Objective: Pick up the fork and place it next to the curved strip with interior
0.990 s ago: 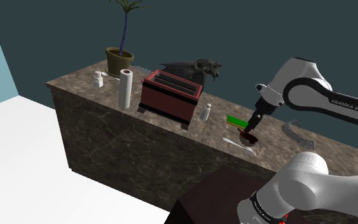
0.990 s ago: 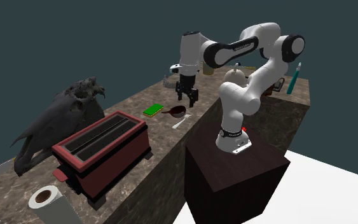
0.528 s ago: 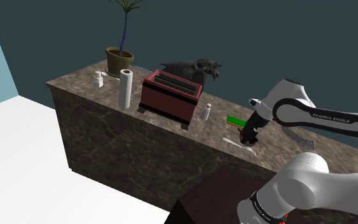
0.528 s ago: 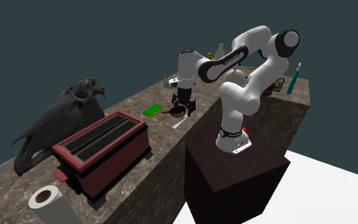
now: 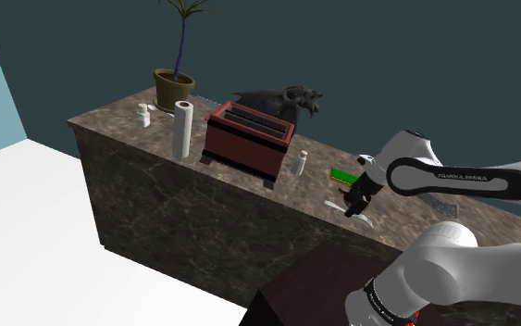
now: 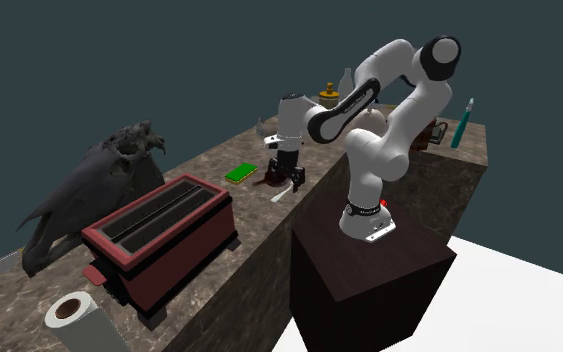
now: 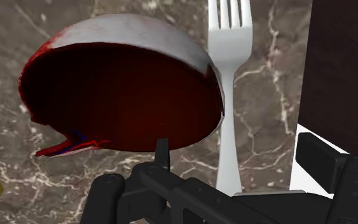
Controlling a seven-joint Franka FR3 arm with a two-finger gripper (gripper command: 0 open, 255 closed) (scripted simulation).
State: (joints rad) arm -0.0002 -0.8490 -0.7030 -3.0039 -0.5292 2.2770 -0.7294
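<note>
A white fork [image 7: 229,102] lies flat on the marbled counter [image 5: 156,157], close beside a dark red, round-bowled ladle [image 7: 120,95]. My gripper [image 7: 225,191] hangs low over the fork's handle, fingers open on either side of it and not touching it. In the shoulder view the gripper [image 5: 355,202] sits just above the fork [image 5: 335,206] near the counter's front edge. The second exterior view has the gripper [image 6: 284,183] over the fork [image 6: 280,196] and ladle [image 6: 267,180]. The grey curved strip [image 5: 448,208] lies farther along the counter, partly hidden behind my arm.
A green block [image 5: 341,175] lies just behind the ladle. A white shaker [image 5: 301,163], a red toaster [image 5: 247,137], a paper roll [image 5: 183,130], a dark skull [image 5: 281,100] and a potted plant [image 5: 175,88] stand along the counter. My dark stand [image 5: 314,287] adjoins its front edge.
My arm has come down and toward the counter's front edge, bringing the gripper from above the ladle to just over the fork. The fingers stayed open; the fork has not moved, but the ladle has tipped and shifted a little.
</note>
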